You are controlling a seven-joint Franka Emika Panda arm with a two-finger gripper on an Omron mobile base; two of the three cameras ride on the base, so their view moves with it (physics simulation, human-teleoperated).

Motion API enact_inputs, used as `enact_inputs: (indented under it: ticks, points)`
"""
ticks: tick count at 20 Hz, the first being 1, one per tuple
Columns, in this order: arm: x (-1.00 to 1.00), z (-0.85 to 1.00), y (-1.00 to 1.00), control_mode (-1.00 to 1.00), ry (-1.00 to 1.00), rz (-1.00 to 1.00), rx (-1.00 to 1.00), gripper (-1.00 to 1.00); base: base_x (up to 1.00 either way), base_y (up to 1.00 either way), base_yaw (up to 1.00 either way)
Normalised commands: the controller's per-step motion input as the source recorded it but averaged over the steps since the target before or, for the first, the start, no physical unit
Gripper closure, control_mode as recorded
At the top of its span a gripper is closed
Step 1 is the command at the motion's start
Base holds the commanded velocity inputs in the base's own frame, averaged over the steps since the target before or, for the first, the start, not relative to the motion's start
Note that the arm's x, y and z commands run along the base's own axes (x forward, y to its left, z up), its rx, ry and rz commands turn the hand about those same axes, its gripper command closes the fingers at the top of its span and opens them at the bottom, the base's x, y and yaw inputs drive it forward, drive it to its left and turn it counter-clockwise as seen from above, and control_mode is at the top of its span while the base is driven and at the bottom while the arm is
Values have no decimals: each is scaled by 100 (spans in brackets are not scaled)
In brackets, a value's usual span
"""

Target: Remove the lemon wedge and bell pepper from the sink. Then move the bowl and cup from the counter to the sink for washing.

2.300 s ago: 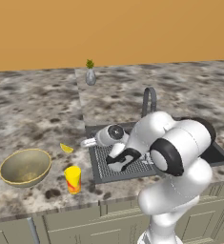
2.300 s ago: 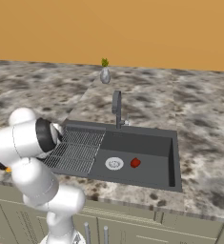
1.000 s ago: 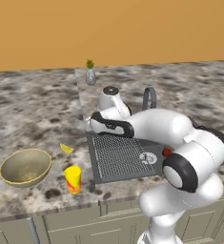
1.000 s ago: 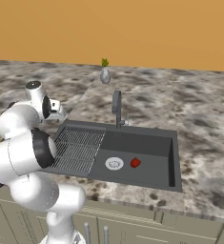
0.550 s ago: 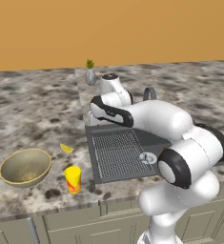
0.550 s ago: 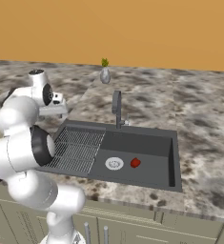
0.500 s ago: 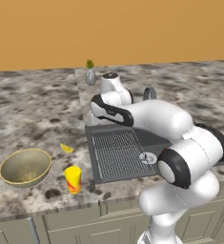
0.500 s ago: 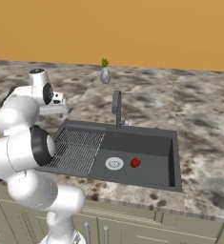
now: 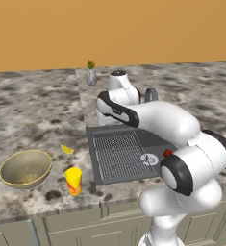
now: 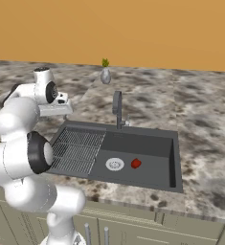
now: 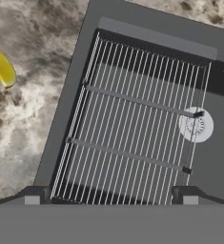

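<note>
The pepper [image 10: 136, 163] is seen low in the sink [image 10: 147, 143], at the centre of the right base view, just beside the round drain; in the hand view only a red sliver of it shows at the right edge. The lemon wedge [image 9: 67, 149] already lies on the counter, left of centre in the left base view, with the bowl [image 9: 25, 168] and cup [image 9: 74, 180] below it at lower left. The gripper [image 11: 111, 195] hangs above the ribbed drainboard, its dark tips at the bottom of the hand view spread fully apart with nothing between them. The pepper is judged to be light and fairly firm, but round and smooth, so it is likely to roll or squirt out if pinched off-centre; it would best be taken across its widest part from straight above. The bowl is probably best gripped by its rim, and the cup across its sides.
</note>
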Motion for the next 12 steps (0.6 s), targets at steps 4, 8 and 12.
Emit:
enact_inputs:
  ticks: [4,8,12]
  points:
    - [-25,0,-27,-100,0,-1,0,-100,0,0,0]
    - [-27,0,-23,-100,-4,-3,0,-100,0,0,0]
    - [-23,0,-26,-100,-2,-4,0,-100,0,0,0]
